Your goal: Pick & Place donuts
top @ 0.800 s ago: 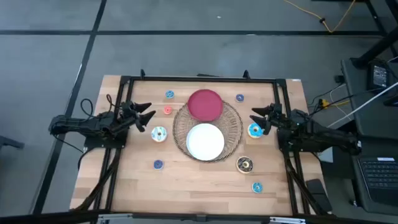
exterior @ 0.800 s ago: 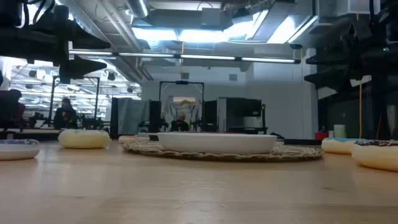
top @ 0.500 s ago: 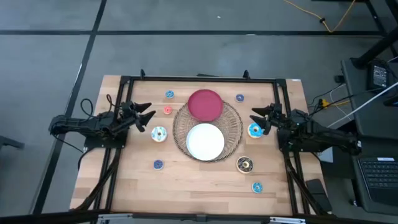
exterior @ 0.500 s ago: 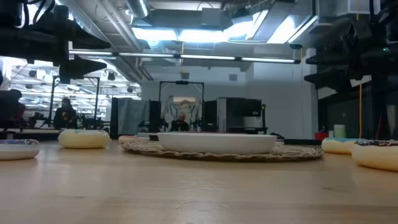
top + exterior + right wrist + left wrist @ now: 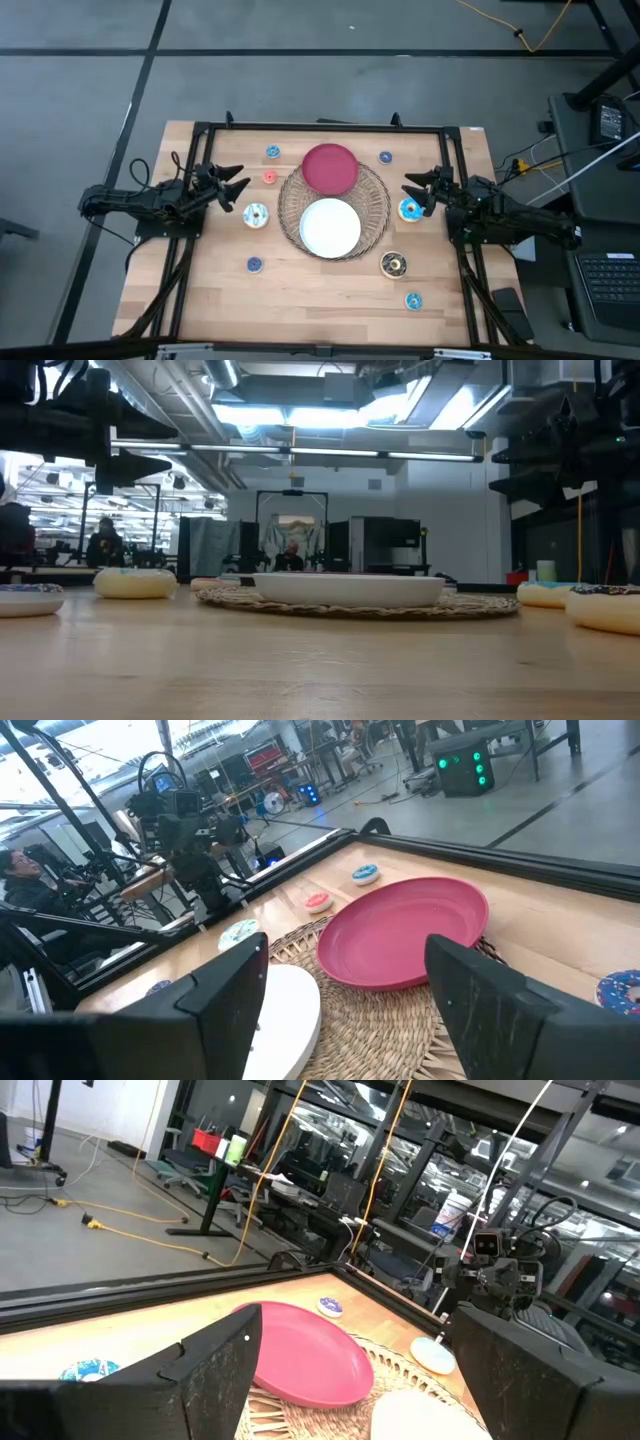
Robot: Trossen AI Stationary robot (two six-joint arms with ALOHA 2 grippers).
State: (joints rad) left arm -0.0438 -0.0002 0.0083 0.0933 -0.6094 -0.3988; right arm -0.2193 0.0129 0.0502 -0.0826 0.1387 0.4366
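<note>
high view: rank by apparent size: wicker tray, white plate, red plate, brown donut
1. wicker tray
2. white plate
3. red plate, slightly smaller than the white plate
4. brown donut, far smaller

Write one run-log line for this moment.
left gripper: open, empty, left of tray | right gripper: open, empty, beside blue donut | donuts: none on plates | tray: holds red plate, white plate

A red plate [image 5: 330, 167] and white plate [image 5: 330, 227] sit on the wicker tray [image 5: 374, 220].
</note>
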